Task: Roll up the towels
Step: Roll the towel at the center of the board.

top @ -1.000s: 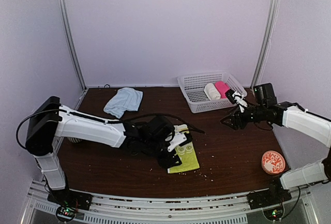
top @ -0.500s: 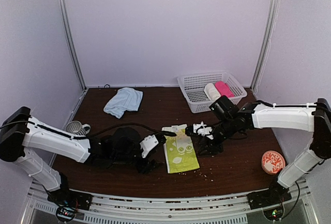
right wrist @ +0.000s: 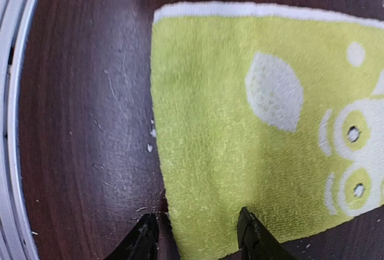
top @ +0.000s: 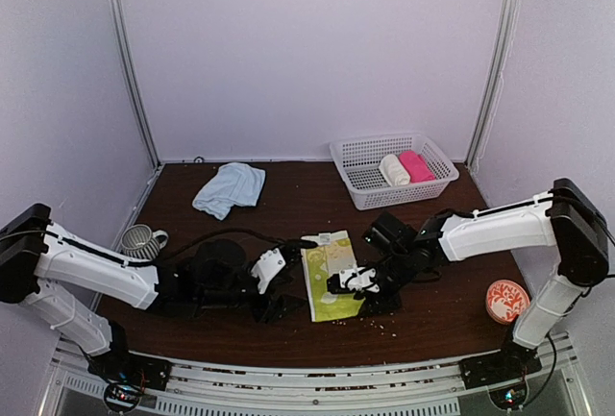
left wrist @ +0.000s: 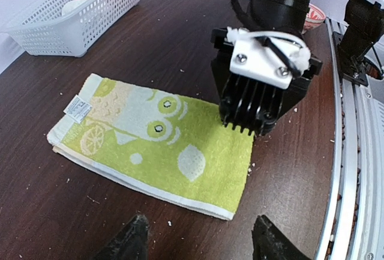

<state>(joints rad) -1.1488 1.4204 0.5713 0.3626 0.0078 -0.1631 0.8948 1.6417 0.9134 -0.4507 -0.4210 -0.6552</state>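
The green towel [top: 317,267] lay flat near the front of the table [top: 432,325]. The blue towel [top: 229,188], crumpled at the back left, showed only from above. The wrist views showed both pairs of fingers spread: the left gripper [left wrist: 201,245] just off the cloth, the right gripper [right wrist: 197,242] straddling its edge.

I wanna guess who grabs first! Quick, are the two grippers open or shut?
Left gripper: jaws open, holding nothing.
Right gripper: jaws open over the corner of the yellow-green and white patterned cloth towel, gripping nothing.
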